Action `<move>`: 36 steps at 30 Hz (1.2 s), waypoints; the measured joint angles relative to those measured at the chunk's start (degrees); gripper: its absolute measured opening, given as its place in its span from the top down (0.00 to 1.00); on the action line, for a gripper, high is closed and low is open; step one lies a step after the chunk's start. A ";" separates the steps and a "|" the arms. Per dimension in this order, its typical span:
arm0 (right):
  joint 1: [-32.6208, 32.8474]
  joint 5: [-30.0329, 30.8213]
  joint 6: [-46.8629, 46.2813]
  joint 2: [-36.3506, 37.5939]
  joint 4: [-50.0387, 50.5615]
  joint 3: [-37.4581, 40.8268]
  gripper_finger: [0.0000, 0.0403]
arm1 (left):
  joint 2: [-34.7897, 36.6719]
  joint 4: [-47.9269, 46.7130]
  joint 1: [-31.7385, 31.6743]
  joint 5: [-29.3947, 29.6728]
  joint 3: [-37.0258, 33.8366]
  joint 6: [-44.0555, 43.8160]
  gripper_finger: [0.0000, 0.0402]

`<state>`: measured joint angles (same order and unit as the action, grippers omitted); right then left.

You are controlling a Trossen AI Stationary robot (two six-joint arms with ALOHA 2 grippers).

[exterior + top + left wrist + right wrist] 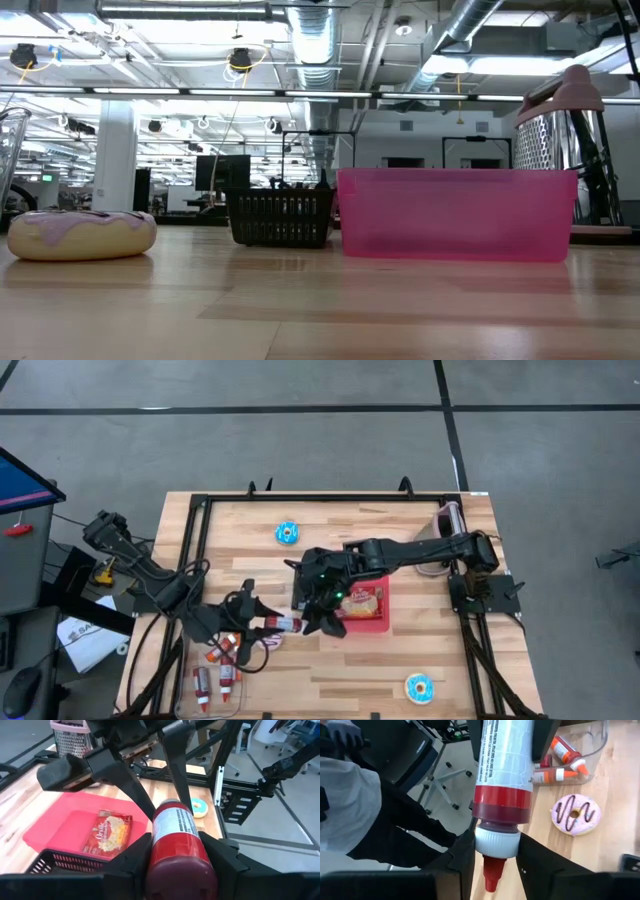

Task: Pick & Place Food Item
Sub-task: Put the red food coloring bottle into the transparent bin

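High view: the red sauce bottle [283, 624] lies level above the table's front-left part, bridged between the 2 grippers. The left gripper [262, 622] pinches its body end and the right gripper [305, 622] pinches its cap end, so both sets of fingers are pressed against the same bottle. Just right of this meeting point sits the red tray [380, 618], with a packet of food [362, 601] lying flat in it.

In the left wrist view, the bottle [179, 842] fills the gap between the 2 dark fingers [131, 860], its red base toward the camera and its white printed label facing up; the label's lines are too small to read. Beyond it the packet [107, 833] in the tray [55, 822] carries a word that looks like "Orville", though I cannot be sure of it.

In the right wrist view, the white collar and red nozzle of the bottle [501, 780] are clamped between that gripper's fingers [462, 855]. Farther off on the table lie 2 orange-capped bottles [562, 762] and a pink donut [575, 814] with dark stripes, near one another.
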<state>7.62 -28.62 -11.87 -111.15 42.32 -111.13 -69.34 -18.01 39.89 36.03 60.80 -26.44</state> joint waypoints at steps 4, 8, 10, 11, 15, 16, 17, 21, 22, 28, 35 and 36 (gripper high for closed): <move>0.74 1.41 -0.36 0.09 -1.99 -0.03 0.64 | 0.02 -0.99 1.98 -2.32 -0.09 -3.16 0.67; 0.67 3.15 -0.34 0.26 -2.15 -0.13 0.58 | -0.14 -2.77 5.61 -3.43 -0.23 -7.65 0.67; 0.77 3.88 -0.20 0.20 -2.20 -0.09 0.56 | -0.05 -4.93 7.34 -2.45 -0.17 -11.48 0.67; 0.75 3.91 -0.18 0.21 -2.37 -0.09 0.56 | -0.12 -6.53 8.04 -2.20 -0.17 -13.76 0.67; 0.37 4.76 -0.16 0.22 -2.44 -0.09 0.57 | -0.13 -12.89 13.31 -2.31 -0.17 -24.56 0.67; 0.22 4.77 -0.16 0.22 -2.46 -0.09 0.57 | -0.13 -15.11 14.93 -2.43 -0.17 -27.52 0.67; 0.01 4.88 -0.16 0.22 -2.46 -0.09 0.58 | -0.18 -17.24 16.68 -2.40 -0.17 -30.91 0.67; -0.18 5.27 -0.16 0.22 -2.26 -0.07 0.60 | -1.22 -25.01 23.29 -2.46 -0.17 -44.57 0.67; -0.16 5.77 -0.16 0.22 -2.20 -0.07 0.61 | -1.57 -26.52 24.96 -2.76 -0.17 -47.53 0.67; 0.02 6.76 -0.17 0.22 -0.88 -0.07 0.62 | -5.99 -30.22 32.35 -8.88 -0.17 -62.51 0.67; 1.45 8.00 -0.21 0.22 -0.17 -0.04 0.62 | -12.84 -30.73 35.66 -15.68 -0.15 -71.91 0.67; 1.58 8.23 -0.23 0.22 -0.17 -0.04 0.62 | -13.83 -31.35 35.63 -16.87 -0.15 -72.39 0.67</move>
<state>9.21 -20.39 -12.10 -110.93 42.15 -111.18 -83.17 -49.36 75.52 19.16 60.64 -98.83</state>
